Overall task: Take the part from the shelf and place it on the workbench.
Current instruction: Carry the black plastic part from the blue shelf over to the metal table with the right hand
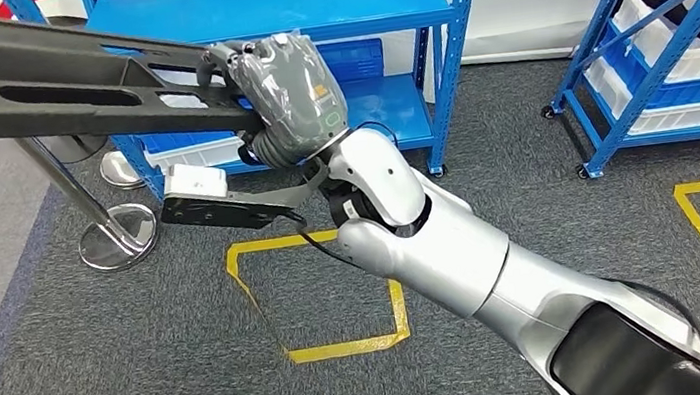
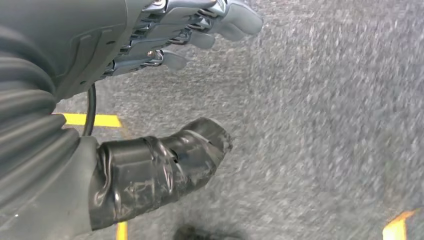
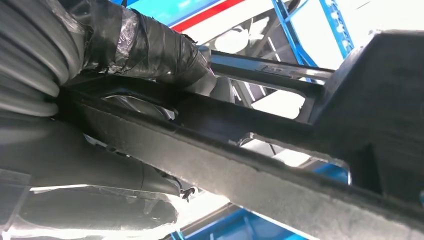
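The part (image 1: 60, 87) is a long black frame with slots, stretching from the upper left of the head view to my right hand (image 1: 288, 94). That hand grips the part's near end in front of the blue shelf (image 1: 302, 2), fingers wrapped around a bar. Up close in the right wrist view, the part (image 3: 280, 165) runs across the picture with my taped thumb (image 3: 150, 47) closed over it. My left hand (image 2: 165, 45) hangs over the grey carpet, fingers loosely curled and holding nothing.
A second blue shelf (image 1: 669, 37) with white bins stands at the right. A chrome post base (image 1: 117, 236) sits on the carpet at the left. Yellow tape squares (image 1: 337, 290) mark the floor below my right arm.
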Tool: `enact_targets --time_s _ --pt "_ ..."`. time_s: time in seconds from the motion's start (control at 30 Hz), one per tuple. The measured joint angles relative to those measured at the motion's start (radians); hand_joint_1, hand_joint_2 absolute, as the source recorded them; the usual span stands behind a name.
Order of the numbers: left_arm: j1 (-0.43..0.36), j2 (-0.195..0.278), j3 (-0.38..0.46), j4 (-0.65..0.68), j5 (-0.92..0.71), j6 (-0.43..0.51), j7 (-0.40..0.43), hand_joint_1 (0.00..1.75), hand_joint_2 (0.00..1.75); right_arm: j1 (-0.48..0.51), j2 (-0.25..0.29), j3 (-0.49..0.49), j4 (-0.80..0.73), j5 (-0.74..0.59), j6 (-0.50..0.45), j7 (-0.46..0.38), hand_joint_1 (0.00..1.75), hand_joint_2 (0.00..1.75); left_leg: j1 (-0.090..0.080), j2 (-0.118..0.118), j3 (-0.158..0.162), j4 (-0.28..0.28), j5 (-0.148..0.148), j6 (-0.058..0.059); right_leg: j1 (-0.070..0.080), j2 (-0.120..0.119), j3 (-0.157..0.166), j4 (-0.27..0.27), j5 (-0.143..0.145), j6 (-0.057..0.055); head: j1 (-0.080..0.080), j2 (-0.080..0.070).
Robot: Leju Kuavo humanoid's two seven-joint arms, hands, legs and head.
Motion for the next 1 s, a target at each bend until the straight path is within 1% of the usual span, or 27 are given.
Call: enact_targets --time_s 0.03,0.1,0.13,0.17,0.2,0.23,0.27,0.3,0.33,0.37,0.4,0.43,0.47,0.5,0.53,0.6,0.63,0.67,0.7,0.73,0.77,0.8,0.83,0.87,0.93,0.97,1.0 --pt "0.001 0.001 0.000 0.000 0.001 0.000 0.001 0.00 1.75 0.001 0.000 0.000 0.000 -0.002 -0.002 -0.002 1.75 1.75 0.001 -0.001 -0.015 0.038 -0.034 -0.006 -0.005 -0.001 -0.003 -0.008 0.011 0.002 -0.002 0.000" --pt "0.002 0.003 0.000 0.000 0.004 0.000 0.002 0.00 1.75 0.005 0.000 0.000 0.000 -0.006 -0.008 -0.003 1.75 1.75 0.009 -0.002 -0.056 0.162 -0.113 -0.021 -0.008 -0.002 -0.018 -0.009 0.024 0.003 -0.004 0.000" --pt "0.003 0.005 0.000 0.000 0.005 0.000 0.003 0.00 1.75 0.008 -0.001 0.000 0.000 -0.008 -0.010 -0.003 1.75 1.75 0.013 -0.002 -0.069 0.214 -0.134 -0.028 -0.010 -0.002 -0.027 -0.006 0.029 0.006 -0.004 0.000" --pt "0.004 0.006 0.000 0.000 0.006 0.000 0.005 0.00 1.75 0.011 -0.001 0.000 0.000 -0.011 -0.011 -0.003 1.75 1.75 0.017 -0.001 -0.067 0.236 -0.136 -0.035 -0.013 -0.002 -0.036 -0.002 0.032 0.009 -0.004 0.000" --pt "0.005 0.008 0.000 0.000 0.007 0.000 0.007 0.00 1.75 0.014 -0.002 0.000 0.000 -0.014 -0.011 -0.003 1.75 1.75 0.021 -0.001 -0.044 0.216 -0.121 -0.041 -0.017 -0.003 -0.045 0.005 0.035 0.012 -0.004 0.000" --pt "0.005 0.008 0.000 0.000 0.009 -0.001 0.009 0.00 1.75 0.015 -0.002 0.000 0.000 -0.016 -0.011 -0.003 1.75 1.75 0.025 0.000 -0.003 0.161 -0.097 -0.048 -0.021 -0.003 -0.054 0.013 0.036 0.016 -0.004 0.000" --pt "0.005 0.009 0.000 0.000 0.010 -0.003 0.012 0.00 1.75 0.016 -0.002 0.000 0.000 -0.019 -0.010 -0.003 1.75 1.75 0.027 0.001 0.044 0.092 -0.084 -0.053 -0.024 -0.003 -0.063 0.023 0.035 0.021 -0.005 0.000" --pt "0.004 0.010 0.000 0.000 0.012 -0.005 0.013 0.00 1.75 0.016 -0.002 0.000 -0.001 -0.022 -0.010 -0.005 1.75 1.75 0.027 -0.001 0.080 0.039 -0.071 -0.052 -0.025 -0.002 -0.071 0.031 0.035 0.025 -0.006 0.000" --pt "0.004 0.011 0.000 0.000 0.013 -0.008 0.014 0.00 1.75 0.016 -0.002 0.000 -0.002 -0.027 -0.010 -0.008 1.75 1.75 0.026 -0.003 0.101 0.005 -0.068 -0.048 -0.024 -0.001 -0.077 0.037 0.035 0.031 -0.007 0.000" --pt "0.003 0.012 0.000 0.000 0.015 -0.010 0.014 0.00 1.75 0.016 -0.001 0.000 -0.002 -0.033 -0.013 -0.015 1.75 1.75 0.024 -0.005 0.105 -0.006 -0.072 -0.039 -0.022 0.000 -0.081 0.041 0.037 0.036 -0.008 0.000" --pt "0.003 0.014 0.000 0.000 0.016 -0.010 0.014 0.00 1.75 0.016 -0.001 0.000 -0.001 -0.039 -0.017 -0.023 1.75 1.75 0.023 -0.007 0.100 -0.004 -0.068 -0.028 -0.021 0.001 -0.083 0.043 0.040 0.040 -0.008 0.000" --pt "0.003 0.014 0.000 0.000 0.017 -0.011 0.014 0.00 1.75 0.016 0.000 0.000 0.001 -0.044 -0.022 -0.031 1.75 1.75 0.026 -0.007 0.099 -0.008 -0.067 -0.019 -0.020 0.002 -0.085 0.046 0.040 0.045 -0.008 0.000" --pt "0.003 0.014 0.000 0.000 0.017 -0.011 0.014 0.00 1.75 0.016 0.000 0.000 0.003 -0.046 -0.027 -0.037 1.75 1.75 0.027 -0.007 0.098 -0.011 -0.065 -0.010 -0.020 0.003 -0.090 0.054 0.034 0.050 -0.007 0.000" --pt "0.003 0.015 0.000 0.000 0.017 -0.011 0.014 0.00 1.75 0.015 0.000 0.000 0.006 -0.047 -0.032 -0.040 1.75 1.75 0.029 -0.006 0.097 -0.014 -0.061 -0.002 -0.021 0.004 -0.101 0.077 0.017 0.055 -0.007 0.000" --pt "0.003 0.016 0.000 0.000 0.017 -0.011 0.014 0.00 1.75 0.014 0.000 0.000 0.008 -0.047 -0.035 -0.042 1.75 1.75 0.031 -0.006 0.096 -0.017 -0.057 0.005 -0.023 0.005 -0.119 0.119 -0.011 0.059 -0.006 0.000" --pt "0.003 0.018 0.000 0.000 0.017 -0.010 0.015 0.00 1.75 0.014 0.000 0.000 0.013 -0.049 -0.041 -0.044 1.75 1.75 0.029 -0.007 0.088 -0.016 -0.052 0.014 -0.026 0.007 -0.172 0.244 -0.077 0.064 -0.005 0.000" --pt "0.003 0.019 0.000 0.000 0.016 -0.010 0.015 0.00 1.75 0.016 -0.001 0.000 0.016 -0.051 -0.044 -0.045 1.75 1.75 0.029 -0.009 0.083 -0.015 -0.049 0.015 -0.028 0.007 -0.195 0.299 -0.098 0.064 -0.005 0.000" --pt "0.004 0.020 0.000 0.000 0.016 -0.010 0.016 0.00 1.75 0.017 -0.001 0.000 0.019 -0.053 -0.045 -0.045 1.75 1.75 0.028 -0.011 0.079 -0.014 -0.047 0.015 -0.029 0.007 -0.204 0.325 -0.102 0.064 -0.006 0.000" --pt "0.005 0.020 0.000 0.000 0.015 -0.010 0.018 0.00 1.75 0.019 -0.001 0.000 0.022 -0.056 -0.046 -0.045 1.75 1.75 0.028 -0.013 0.076 -0.013 -0.044 0.013 -0.030 0.007 -0.194 0.314 -0.088 0.063 -0.006 0.000" --pt "0.005 0.021 0.000 0.000 0.014 -0.010 0.019 0.00 1.75 0.019 -0.002 0.000 0.024 -0.059 -0.047 -0.045 1.75 1.75 0.028 -0.016 0.074 -0.012 -0.043 0.011 -0.030 0.008 -0.165 0.267 -0.061 0.060 -0.005 0.000" --pt "0.006 0.021 0.000 0.000 0.013 -0.010 0.021 0.00 1.75 0.020 -0.002 0.000 0.027 -0.063 -0.048 -0.046 1.75 1.75 0.029 -0.020 0.072 -0.011 -0.041 0.009 -0.030 0.012 -0.127 0.199 -0.031 0.057 -0.005 0.000" --pt "0.005 0.020 0.000 0.000 0.012 -0.010 0.022 0.00 1.75 0.020 -0.002 0.000 0.028 -0.067 -0.050 -0.047 1.75 1.75 0.027 -0.023 0.069 -0.009 -0.039 0.005 -0.029 0.020 -0.091 0.133 -0.012 0.054 -0.006 0.000" --pt "0.005 0.020 0.000 0.000 0.011 -0.010 0.024 0.00 1.75 0.019 -0.002 0.000 0.029 -0.070 -0.053 -0.048 1.75 1.75 0.026 -0.026 0.065 -0.008 -0.036 -0.001 -0.028 0.026 -0.067 0.086 -0.001 0.052 -0.006 0.000" --pt "0.005 0.020 0.000 0.000 0.009 -0.009 0.025 0.00 1.75 0.019 -0.002 0.000 0.029 -0.072 -0.056 -0.050 1.75 1.75 0.025 -0.028 0.061 -0.009 -0.032 -0.007 -0.027 0.032 -0.057 0.061 0.001 0.050 -0.006 0.000" --pt "0.005 0.020 0.000 0.000 0.006 -0.009 0.028 0.00 1.75 0.020 -0.002 0.000 0.030 -0.073 -0.061 -0.052 1.75 1.75 0.028 -0.031 0.057 -0.014 -0.023 -0.021 -0.025 0.032 -0.057 0.053 0.004 0.044 -0.007 0.000" --pt "0.006 0.020 0.000 0.000 0.006 -0.009 0.029 0.00 1.75 0.020 -0.002 0.000 0.030 -0.073 -0.062 -0.052 1.75 1.75 0.030 -0.031 0.055 -0.013 -0.024 -0.026 -0.026 0.028 -0.057 0.049 0.009 0.039 -0.007 0.000" --pt "0.007 0.020 0.000 0.000 0.005 -0.008 0.029 0.00 1.75 0.021 -0.002 0.000 0.031 -0.073 -0.062 -0.051 1.75 1.75 0.030 -0.028 0.048 -0.001 -0.034 -0.030 -0.027 0.025 -0.057 0.044 0.014 0.034 -0.009 0.000"
